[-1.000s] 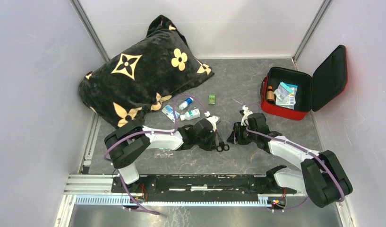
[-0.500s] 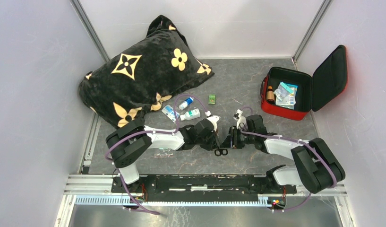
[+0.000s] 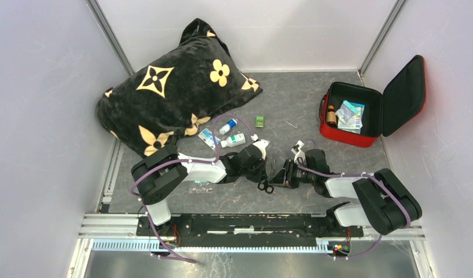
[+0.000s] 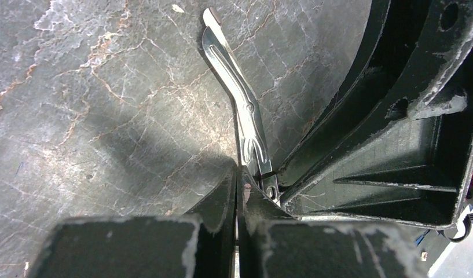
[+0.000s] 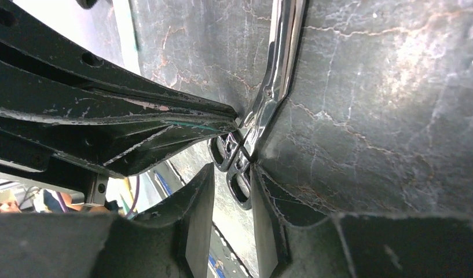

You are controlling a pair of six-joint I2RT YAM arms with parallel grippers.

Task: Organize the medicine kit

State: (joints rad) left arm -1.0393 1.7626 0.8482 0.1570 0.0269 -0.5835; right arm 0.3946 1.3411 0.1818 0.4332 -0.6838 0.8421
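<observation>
**Inspector:** Location of the medicine kit (image 3: 346, 136)?

**Assistant:** At the far right of the grey table (image 3: 303, 98), by the side wall. Its lid (image 3: 403, 95) is raised. A brown bottle (image 3: 331, 117) and packets (image 3: 351, 114) lie inside. It is well apart from both arms.

**Inspector:** Left gripper (image 4: 237, 176)?

**Assistant:** Fingers pressed together, tips on the shank of the scissors (image 4: 245, 110). Whether metal is pinched between them does not show.

**Inspector:** Right gripper (image 5: 233, 185)?

**Assistant:** Fingers on either side of the black handle loops (image 5: 229, 159), partly open.

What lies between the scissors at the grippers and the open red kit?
Nothing visible on the table: bare surface between the scissors and the medicine kit; only the right arm's own wrist crosses that line.
</observation>
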